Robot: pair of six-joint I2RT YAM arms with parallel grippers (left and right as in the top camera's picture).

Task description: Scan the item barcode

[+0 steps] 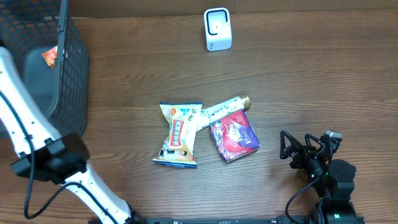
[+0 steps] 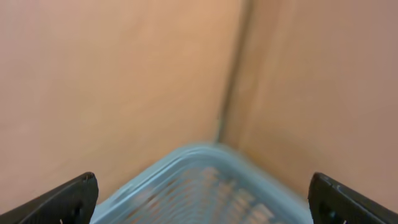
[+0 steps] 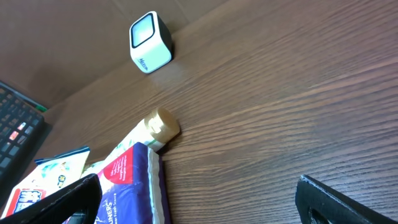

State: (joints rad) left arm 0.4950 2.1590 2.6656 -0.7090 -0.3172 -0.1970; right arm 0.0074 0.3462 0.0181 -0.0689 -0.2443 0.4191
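wood table [image 1: 311, 74] with scanner [image 1: 217, 29], snack bag [image 1: 179, 134] (touching a tube [image 1: 221, 109]); left gripper [image 2: 202, 208], right gripper [image 3: 199, 205] both spread wide, empty

Looks like a shop checkout mock-up: white barcode scanner [image 1: 217, 29], grey-blue plastic basket [image 1: 73, 68], snack packets [image 1: 178, 135] on a wooden bench [image 1: 323, 74].

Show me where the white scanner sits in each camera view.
Overhead: scanner at top centre.
Left wrist: not in it.
Right wrist: scanner at upper left.
Shared landmark: the gold-capped tube, lying below the scanner in the overhead and right wrist pictures.
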